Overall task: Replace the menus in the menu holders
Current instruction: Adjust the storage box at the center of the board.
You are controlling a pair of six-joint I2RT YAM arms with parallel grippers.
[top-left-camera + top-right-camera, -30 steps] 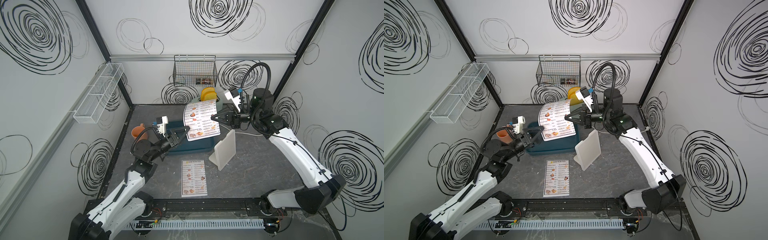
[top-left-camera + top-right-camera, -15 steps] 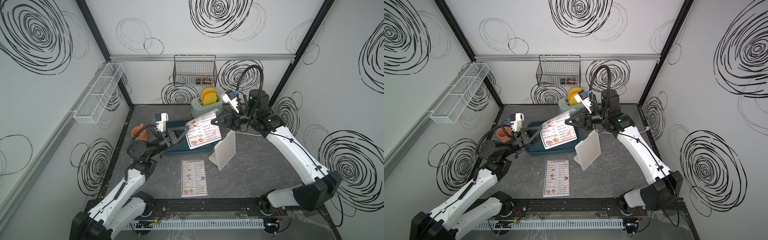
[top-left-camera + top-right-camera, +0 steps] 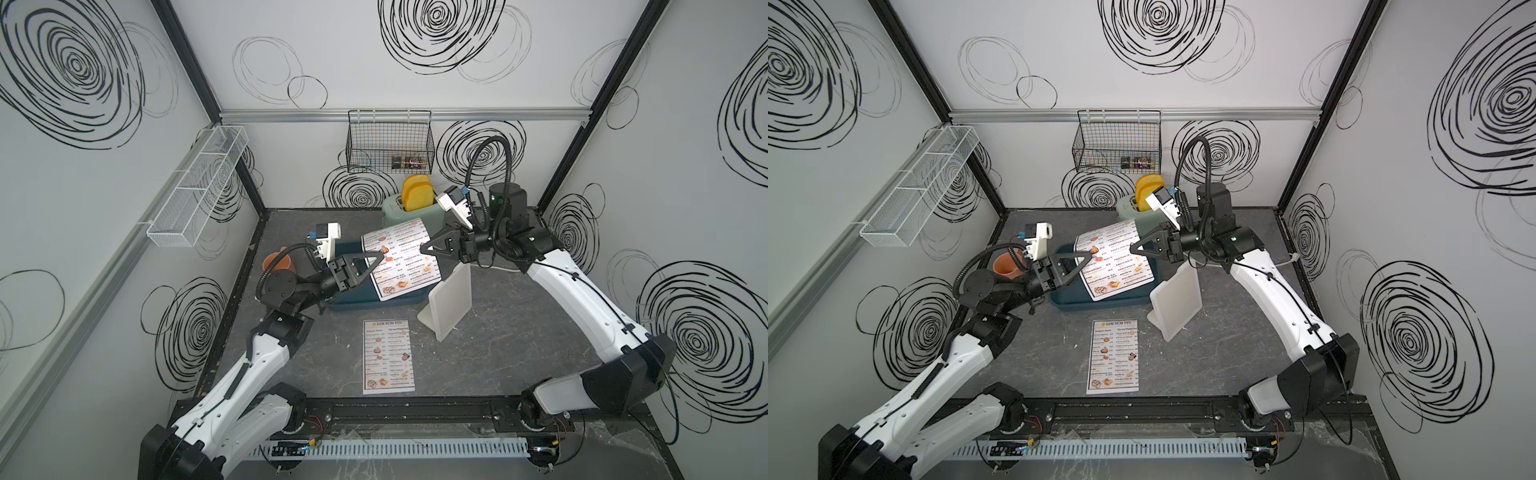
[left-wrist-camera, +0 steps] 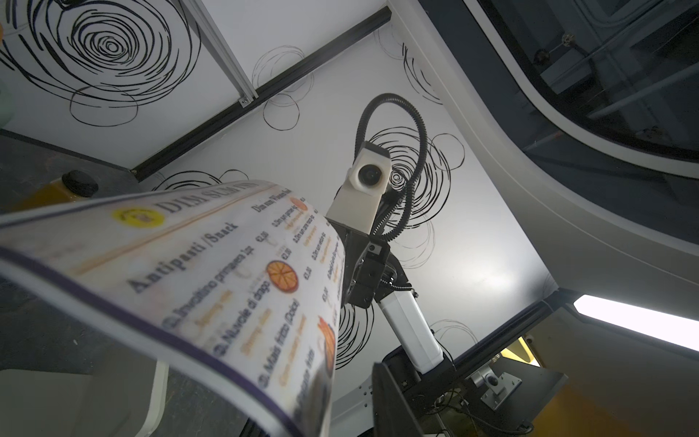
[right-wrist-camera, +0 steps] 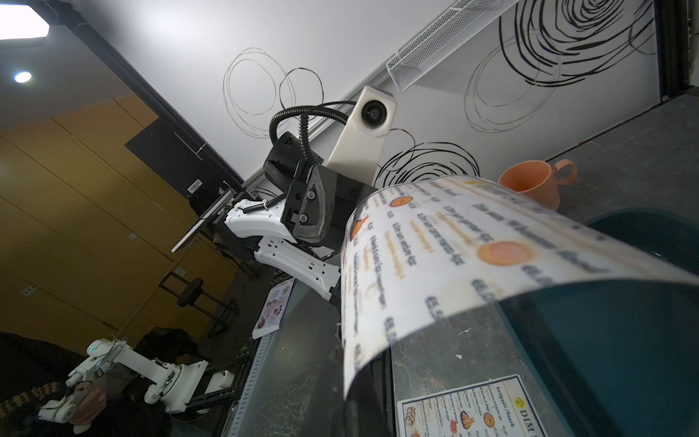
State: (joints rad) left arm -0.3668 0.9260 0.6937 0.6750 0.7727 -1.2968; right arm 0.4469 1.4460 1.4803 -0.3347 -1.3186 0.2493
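Room: white-walled cell scribbled with black swirls; dark grey stone-look table.
Right gripper: clamped on one long edge of the held menu, above the teal bin.
Left gripper: at the opposite edge of that sheet, also above the bin. Its fingers overlap the edge in both top views, but I cannot tell whether they pinch it.
Held menu: clear of the table, bowed upward between the two arms, print side up, over the bin's opening.
Menu holder: just beside the bin on the right arm's side, tilted, plain white, with no sheet seen in it.
Second menu: flat on the table near the bin's front side, untouched.
Bystanders: orange cup beside the bin on the left arm's side; toaster behind the bin.
Done, as I judge it: the holder looks emptied, and the lifted sheet is probably the one to go in.
Left to do: bring that sheet to the holder and slide it in.
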